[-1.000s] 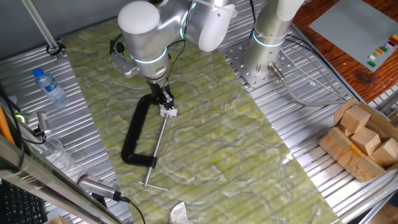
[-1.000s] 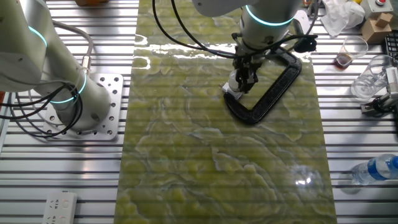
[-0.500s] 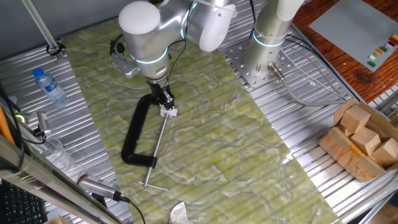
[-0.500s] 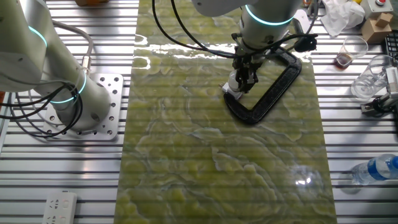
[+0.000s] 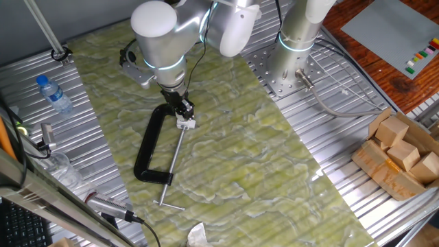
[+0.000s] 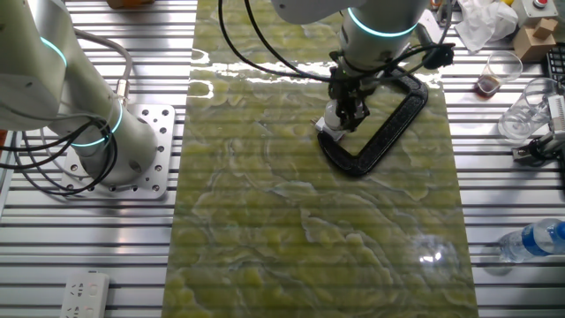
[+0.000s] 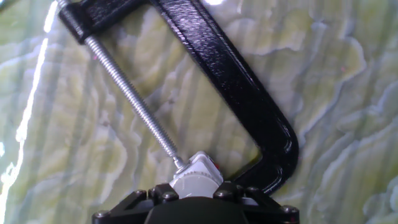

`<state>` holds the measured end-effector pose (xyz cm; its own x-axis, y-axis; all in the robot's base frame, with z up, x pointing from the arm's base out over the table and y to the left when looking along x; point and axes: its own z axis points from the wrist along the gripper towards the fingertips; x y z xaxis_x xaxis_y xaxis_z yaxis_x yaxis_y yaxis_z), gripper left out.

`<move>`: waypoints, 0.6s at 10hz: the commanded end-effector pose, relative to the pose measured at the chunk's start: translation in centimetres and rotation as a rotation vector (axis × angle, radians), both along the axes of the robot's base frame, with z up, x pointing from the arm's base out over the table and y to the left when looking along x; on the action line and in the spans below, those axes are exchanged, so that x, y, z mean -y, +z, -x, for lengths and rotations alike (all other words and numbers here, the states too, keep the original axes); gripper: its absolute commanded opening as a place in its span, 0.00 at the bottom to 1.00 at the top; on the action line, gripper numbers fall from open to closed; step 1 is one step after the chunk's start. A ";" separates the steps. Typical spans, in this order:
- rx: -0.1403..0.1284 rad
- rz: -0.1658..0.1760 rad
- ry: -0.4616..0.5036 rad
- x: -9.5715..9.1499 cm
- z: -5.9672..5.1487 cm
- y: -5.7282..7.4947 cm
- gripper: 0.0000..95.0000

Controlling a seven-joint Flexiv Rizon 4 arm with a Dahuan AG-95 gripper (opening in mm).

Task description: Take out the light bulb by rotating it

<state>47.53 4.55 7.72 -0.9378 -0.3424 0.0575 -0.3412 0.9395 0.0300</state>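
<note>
The light bulb (image 6: 333, 114) is a small white round bulb standing in a white square socket piece (image 6: 330, 132), which is held at the jaw end of a black C-clamp (image 6: 384, 124). My gripper (image 6: 346, 113) reaches down from above with its fingers closed around the bulb. In one fixed view the gripper (image 5: 182, 110) hides the bulb, and only the socket piece (image 5: 186, 124) shows below it. In the hand view the bulb's white round top (image 7: 196, 178) sits between my dark fingers (image 7: 163, 194), at the tip of the clamp's screw (image 7: 130, 99).
The C-clamp (image 5: 149, 147) lies on the green mat (image 5: 226, 158) with its screw handle pointing at the near edge. A plastic bottle (image 5: 53, 94) lies on the left. A second arm's base (image 5: 295, 41) stands at the back. Wooden blocks in a box (image 5: 401, 154) are at the right.
My wrist has turned a little about the bulb; the cable and the housing on the hand have shifted slightly. The clamp and the socket piece have stayed in place.
</note>
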 end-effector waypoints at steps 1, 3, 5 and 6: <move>0.000 -0.008 0.148 0.0 0.0 0.0 0.00; 0.001 -0.009 0.266 0.0 0.0 0.0 0.00; 0.001 -0.014 0.358 0.0 0.0 0.0 0.00; 0.003 -0.023 0.443 0.0 0.0 0.0 0.00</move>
